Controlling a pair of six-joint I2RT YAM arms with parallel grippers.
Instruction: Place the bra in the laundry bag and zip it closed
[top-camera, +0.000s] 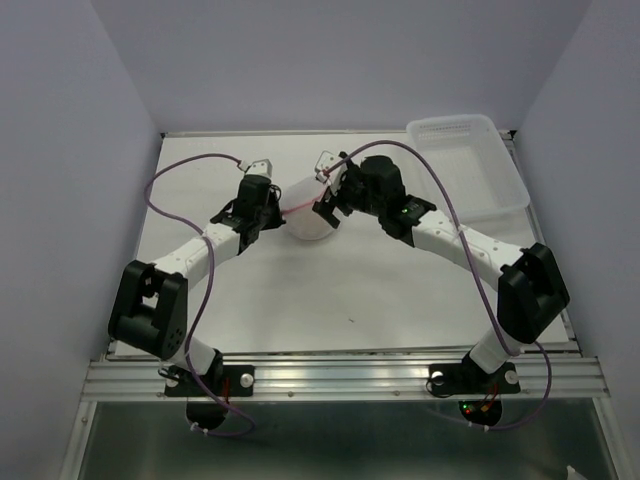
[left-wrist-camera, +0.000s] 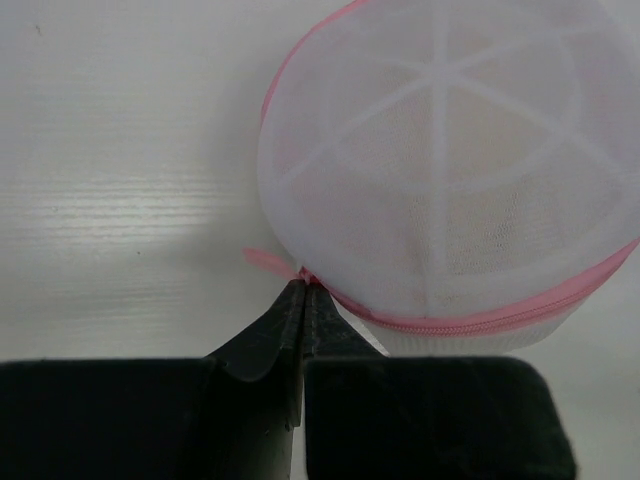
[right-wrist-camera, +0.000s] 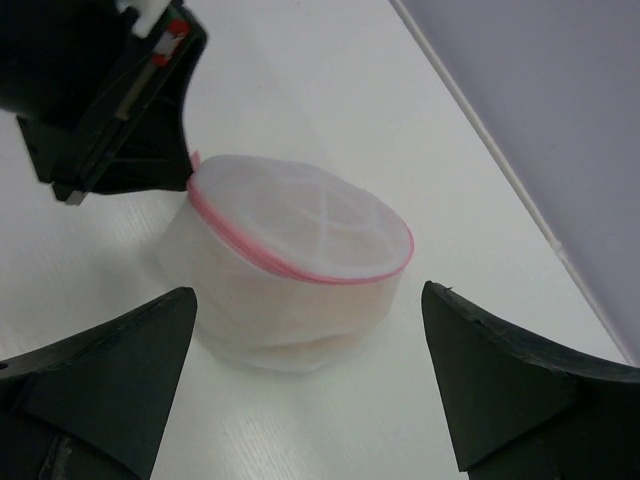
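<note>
The laundry bag (top-camera: 308, 226) is a round white mesh pouch with a pink zipper rim (left-wrist-camera: 470, 318), standing mid-table between both arms. Its zipper runs unbroken round the lid (right-wrist-camera: 300, 215) wherever it shows. The bra (right-wrist-camera: 300, 322) appears only as a peach tint through the mesh wall. My left gripper (left-wrist-camera: 303, 284) is shut, its tips pinching the small pink tab (left-wrist-camera: 272, 262) at the rim's edge. My right gripper (right-wrist-camera: 310, 290) hangs just short of the bag, jaws wide apart and touching nothing. Each black fingertip (right-wrist-camera: 150, 340) flanks the pouch.
A rectangular clear-white plastic basket tray (top-camera: 470, 165) stands at the back right, partly over the table edge. The left arm's black wrist (right-wrist-camera: 100, 100) sits close beside the bag. Grey walls enclose the table on three sides.
</note>
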